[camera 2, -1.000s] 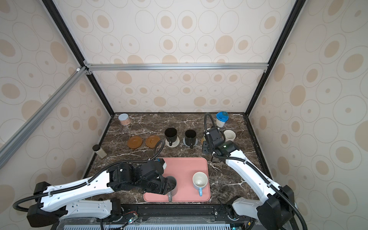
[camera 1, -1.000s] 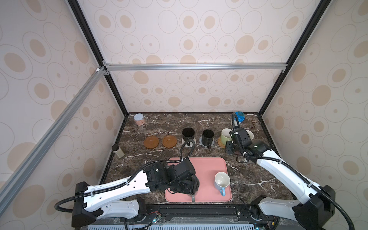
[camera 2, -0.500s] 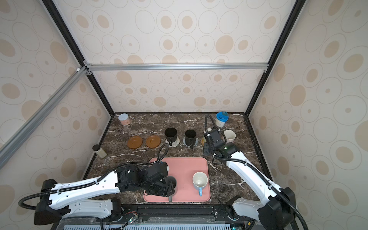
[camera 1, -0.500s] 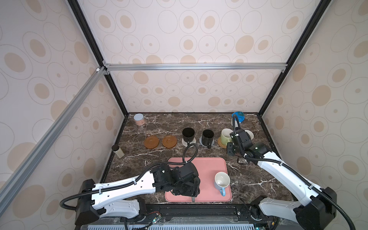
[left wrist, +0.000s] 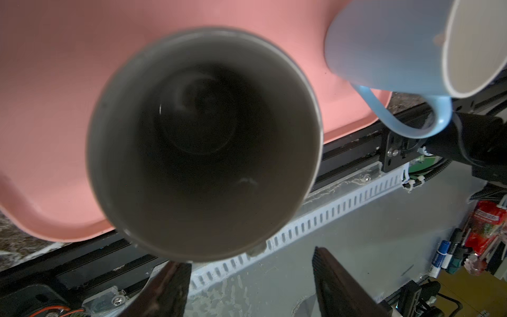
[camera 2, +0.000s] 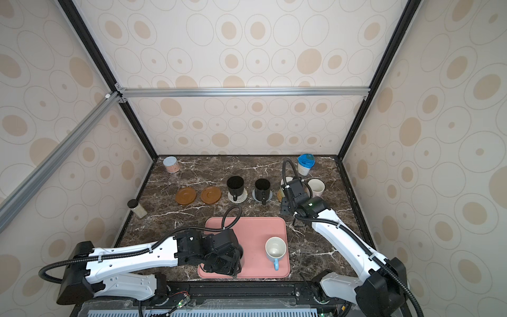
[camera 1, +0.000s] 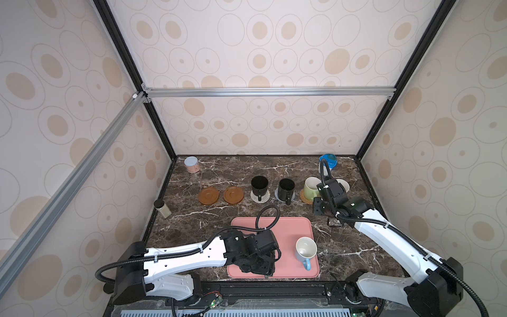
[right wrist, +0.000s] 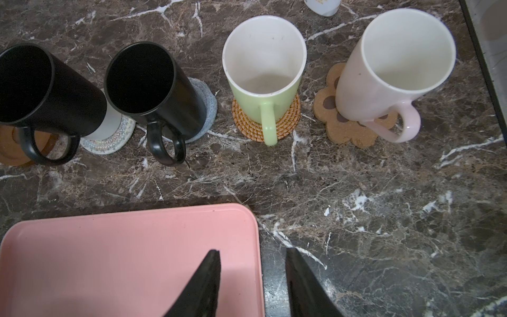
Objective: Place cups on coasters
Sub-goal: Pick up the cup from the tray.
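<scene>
Four mugs stand on coasters in a row at the back of the counter (camera 1: 219,175). One black mug (camera 1: 259,185) is on the whitish woven coaster (right wrist: 109,140), and the second black mug (camera 1: 286,188) is on the blue-grey woven coaster (right wrist: 208,109). The light green mug (right wrist: 263,68) is on the rattan coaster (right wrist: 288,123), and the white-pink mug (right wrist: 395,63) is on the paw-shaped coaster (right wrist: 343,129). All four handles point toward the robot. To the left of the row, the outer wooden disc (camera 1: 208,196) and the inner wooden disc (camera 1: 233,195) lie bare, side by side.

The grey mug (left wrist: 203,142) and the blue mug (camera 1: 306,248) stand upright on the pink tray (camera 1: 290,227), near its front edge. The left end effector (left wrist: 252,285) hangs over the grey mug. Its fingers are spread wide either side of the bit of handle that shows, released and clasping nothing.

The right end effector (right wrist: 252,285) hangs near the tray's far right corner, in front of the light green mug. Its jaws are parted with nothing between them, so it is released too.
</scene>
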Tool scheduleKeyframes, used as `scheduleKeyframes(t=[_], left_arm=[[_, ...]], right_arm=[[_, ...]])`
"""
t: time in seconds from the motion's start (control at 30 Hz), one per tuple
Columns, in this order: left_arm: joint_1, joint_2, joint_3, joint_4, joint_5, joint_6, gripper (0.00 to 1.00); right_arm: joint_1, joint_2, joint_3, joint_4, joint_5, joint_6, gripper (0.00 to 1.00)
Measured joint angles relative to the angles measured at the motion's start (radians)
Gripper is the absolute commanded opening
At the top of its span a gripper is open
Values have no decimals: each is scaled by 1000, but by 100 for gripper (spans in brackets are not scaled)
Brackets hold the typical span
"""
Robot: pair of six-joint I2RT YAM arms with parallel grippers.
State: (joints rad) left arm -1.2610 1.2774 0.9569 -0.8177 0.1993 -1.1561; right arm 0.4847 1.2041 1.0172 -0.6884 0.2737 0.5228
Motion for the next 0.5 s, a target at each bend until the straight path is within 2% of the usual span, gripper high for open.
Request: scheduleKeyframes(t=[0.33, 0.5], left_arm=[[-2, 68, -7, 2, -50, 1, 69], [-2, 107, -7, 2, -77, 19, 65]], right_arm=[[-6, 4, 0, 0, 0, 5, 43], [-8, 4, -1, 0, -2, 14, 43]])
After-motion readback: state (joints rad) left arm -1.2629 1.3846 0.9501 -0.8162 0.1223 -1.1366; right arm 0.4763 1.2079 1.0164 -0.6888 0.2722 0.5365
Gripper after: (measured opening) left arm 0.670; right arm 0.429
